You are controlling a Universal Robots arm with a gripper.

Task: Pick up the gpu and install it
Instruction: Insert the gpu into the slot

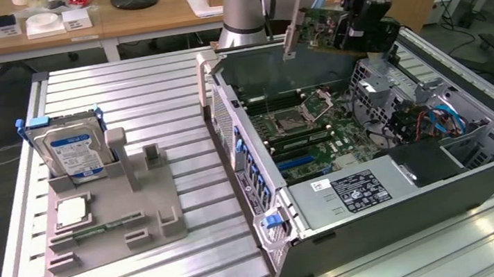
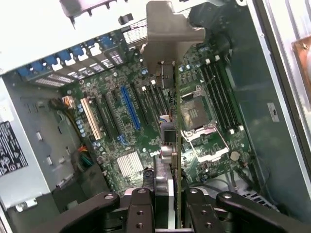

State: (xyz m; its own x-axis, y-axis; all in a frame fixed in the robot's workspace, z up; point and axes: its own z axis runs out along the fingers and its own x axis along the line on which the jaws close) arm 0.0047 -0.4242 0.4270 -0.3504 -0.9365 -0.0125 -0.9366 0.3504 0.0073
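Observation:
The gpu, a green card with a pale metal bracket at its end, hangs in the air above the back of the open computer case. My gripper is shut on the card's far end. In the wrist view the gpu shows edge-on, its bracket pointing toward the case's rear slots, with my gripper clamped on either side of it. Below the card lies the motherboard with a long blue slot and black slots beside it. The card is well clear of the board.
A grey holder on the exterior view's left carries a silver hard drive with a blue label and a CPU. Inside the case are a power supply, a drive cage with cables and an open CPU socket.

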